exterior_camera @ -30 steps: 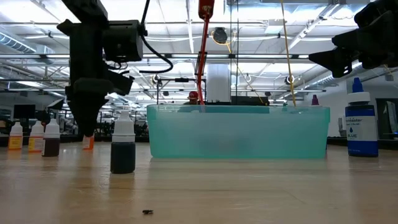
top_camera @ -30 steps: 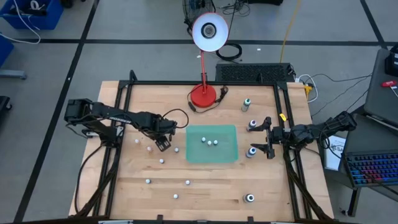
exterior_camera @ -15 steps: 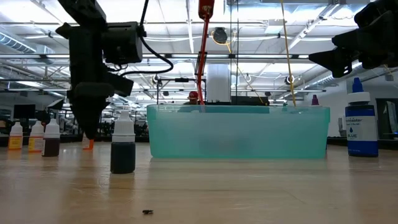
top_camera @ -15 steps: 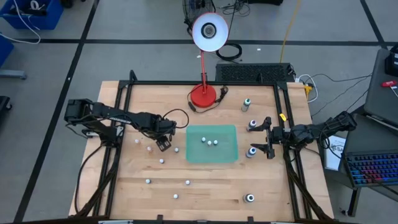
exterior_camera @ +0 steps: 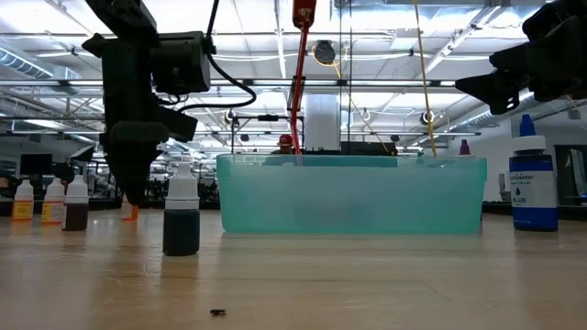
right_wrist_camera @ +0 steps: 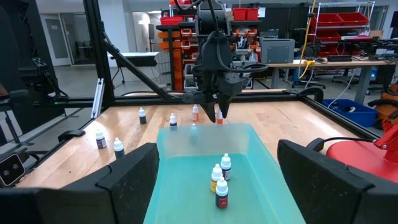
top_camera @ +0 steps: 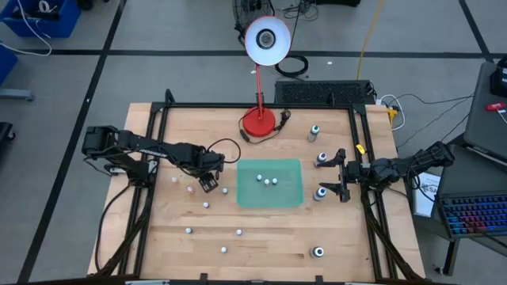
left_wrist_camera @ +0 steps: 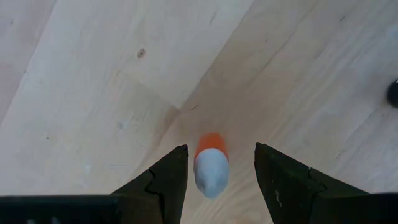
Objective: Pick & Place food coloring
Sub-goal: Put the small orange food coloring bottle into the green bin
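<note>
My left gripper [top_camera: 207, 184] [left_wrist_camera: 219, 147] is open and points down over a small orange food coloring bottle [left_wrist_camera: 210, 163] with a white cap. The bottle stands upright on the wood, and one finger stands on either side of it without touching. In the low view that gripper [exterior_camera: 133, 192] hangs just above the table. Several more small bottles [top_camera: 206, 204] stand scattered on the table's left half. Three lie in the green tray [top_camera: 297, 198]. My right gripper [top_camera: 342, 176] [right_wrist_camera: 216, 149] is open, level, at the table's right side between two larger dark-capped bottles [top_camera: 321, 159] [top_camera: 320, 192].
A red-based desk lamp [top_camera: 259, 121] stands at the far edge, behind the tray. Further larger bottles stand at the far right [top_camera: 314, 131] and near right [top_camera: 318, 252]. A dark bottle [exterior_camera: 182, 220] stands close to my left gripper. A black frame [top_camera: 261, 106] borders the table.
My left gripper has sunk a little toward the table over the orange bottle and has then kept still. The bottles and the right arm have not moved.
</note>
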`<control>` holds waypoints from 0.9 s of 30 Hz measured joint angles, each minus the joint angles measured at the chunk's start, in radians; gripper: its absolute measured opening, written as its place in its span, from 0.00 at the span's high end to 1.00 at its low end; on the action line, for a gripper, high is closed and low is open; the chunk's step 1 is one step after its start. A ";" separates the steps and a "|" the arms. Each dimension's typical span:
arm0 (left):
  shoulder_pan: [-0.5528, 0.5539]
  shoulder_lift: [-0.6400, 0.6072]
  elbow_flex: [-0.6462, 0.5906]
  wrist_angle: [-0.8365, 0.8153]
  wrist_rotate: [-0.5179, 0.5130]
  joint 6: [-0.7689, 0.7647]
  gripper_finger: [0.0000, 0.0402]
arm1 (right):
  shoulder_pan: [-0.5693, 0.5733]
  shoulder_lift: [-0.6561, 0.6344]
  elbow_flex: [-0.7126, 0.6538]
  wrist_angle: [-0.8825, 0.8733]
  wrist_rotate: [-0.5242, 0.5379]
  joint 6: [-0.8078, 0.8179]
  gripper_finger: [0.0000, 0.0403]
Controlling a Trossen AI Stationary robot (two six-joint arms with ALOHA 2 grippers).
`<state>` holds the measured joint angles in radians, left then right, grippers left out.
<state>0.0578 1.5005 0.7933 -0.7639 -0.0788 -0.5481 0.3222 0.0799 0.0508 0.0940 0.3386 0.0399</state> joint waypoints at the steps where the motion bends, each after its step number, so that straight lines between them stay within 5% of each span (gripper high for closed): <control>1: 0.000 0.000 0.000 -0.002 0.000 -0.004 0.54 | 0.000 0.000 0.000 0.000 0.000 0.000 0.22; 7: 0.000 0.000 0.000 -0.003 0.000 -0.006 0.58 | 0.000 0.000 0.000 0.000 0.000 0.000 0.22; 15: 0.000 0.000 0.001 -0.002 0.000 -0.003 0.85 | 0.000 0.000 0.000 0.000 0.000 0.000 0.22; 21: 0.000 0.001 0.018 -0.009 0.034 0.070 0.85 | 0.000 0.000 0.000 0.000 0.000 0.000 0.22; 27: -0.017 -0.001 0.230 -0.083 0.013 0.183 0.85 | 0.000 0.000 0.000 0.000 0.000 0.000 0.22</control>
<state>0.0408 1.4994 1.0233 -0.8468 -0.0654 -0.3653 0.3224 0.0799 0.0505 0.0940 0.3383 0.0402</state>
